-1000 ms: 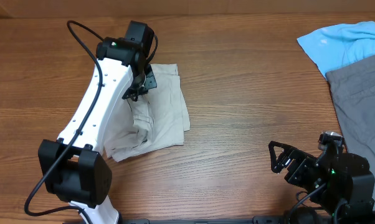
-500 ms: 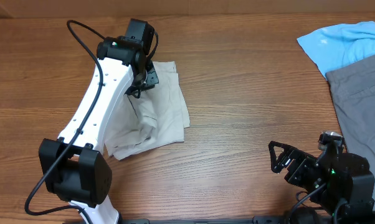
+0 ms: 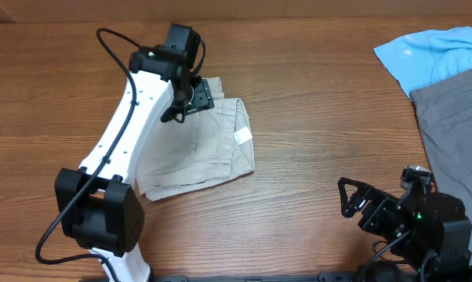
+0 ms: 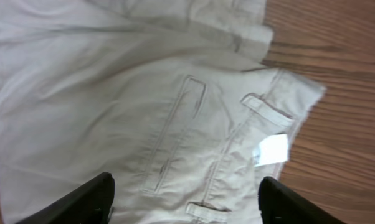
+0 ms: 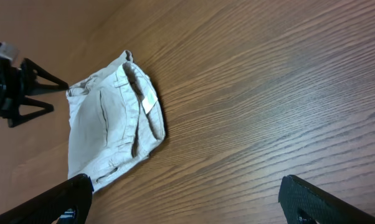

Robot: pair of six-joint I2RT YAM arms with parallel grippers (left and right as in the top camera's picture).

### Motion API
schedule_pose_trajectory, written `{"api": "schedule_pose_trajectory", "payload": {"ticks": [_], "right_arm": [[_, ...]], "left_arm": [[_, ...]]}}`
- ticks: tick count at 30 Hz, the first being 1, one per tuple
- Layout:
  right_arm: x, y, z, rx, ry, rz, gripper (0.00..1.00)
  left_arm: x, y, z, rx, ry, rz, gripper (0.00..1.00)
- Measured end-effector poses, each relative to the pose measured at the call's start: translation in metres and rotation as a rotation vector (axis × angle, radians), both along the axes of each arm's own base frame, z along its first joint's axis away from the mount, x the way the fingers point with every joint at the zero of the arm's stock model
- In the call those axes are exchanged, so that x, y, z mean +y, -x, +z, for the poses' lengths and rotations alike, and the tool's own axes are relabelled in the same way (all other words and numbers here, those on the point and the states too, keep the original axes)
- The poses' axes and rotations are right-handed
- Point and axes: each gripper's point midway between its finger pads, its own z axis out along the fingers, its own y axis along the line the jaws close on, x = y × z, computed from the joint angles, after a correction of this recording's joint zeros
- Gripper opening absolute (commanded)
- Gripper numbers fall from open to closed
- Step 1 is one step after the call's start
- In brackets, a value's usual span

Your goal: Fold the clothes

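Note:
The clothes, a pair of beige shorts (image 3: 201, 153), lie folded on the wooden table, with a small white tag (image 3: 240, 137) showing near the right edge. My left gripper (image 3: 195, 97) hovers open over their far edge with nothing in it. In the left wrist view the shorts (image 4: 131, 99) fill the frame, showing the welt pocket (image 4: 175, 134) and the tag (image 4: 275, 149); the left gripper (image 4: 187, 202) stands wide above the cloth. My right gripper (image 3: 344, 197) rests open at the front right, far from the shorts (image 5: 109, 124). Only bare wood lies between the right gripper (image 5: 190, 202) jaws.
A light blue shirt (image 3: 432, 51) and grey trousers (image 3: 455, 125) lie at the table's right edge. The left arm (image 3: 122, 149) stretches from the front left over the shorts' left side. Wooden table (image 3: 314, 117) lies between the shorts and the right pile.
The left gripper has opened and let go of the shorts. The cloth now lies flatter and spread further right, with the white tag showing. The right arm has not moved.

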Motion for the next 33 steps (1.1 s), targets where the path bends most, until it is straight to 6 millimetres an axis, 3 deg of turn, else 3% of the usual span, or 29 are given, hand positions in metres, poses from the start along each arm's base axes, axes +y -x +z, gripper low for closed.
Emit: {"api": "schedule_pose_trajectory", "payload": {"ticks": [4,8,11,19,25,29,33], "right_arm": [[0.000,0.000,0.000,0.000,0.000,0.000,1.00],[0.000,0.000,0.000,-0.001,0.000,0.000,1.00],[0.000,0.000,0.000,-0.001,0.000,0.000,1.00],[0.000,0.000,0.000,0.000,0.000,0.000,1.00],[0.000,0.000,0.000,0.000,0.000,0.000,1.00],[0.000,0.000,0.000,0.000,0.000,0.000,1.00],[0.000,0.000,0.000,0.000,0.000,0.001,1.00]], "left_arm": [[-0.001,-0.008,0.013,-0.030,0.044,-0.023,0.83],[0.003,-0.009,0.015,-0.033,0.035,-0.041,0.76],[0.013,0.000,0.011,0.005,-0.016,-0.048,0.84],[0.061,0.016,-0.024,0.190,-0.080,0.010,0.82],[0.082,0.010,-0.050,0.253,0.026,-0.025,0.70],[0.077,0.005,-0.061,0.254,0.084,-0.099,0.52],[0.071,0.000,-0.076,0.267,0.112,-0.125,0.43]]}}
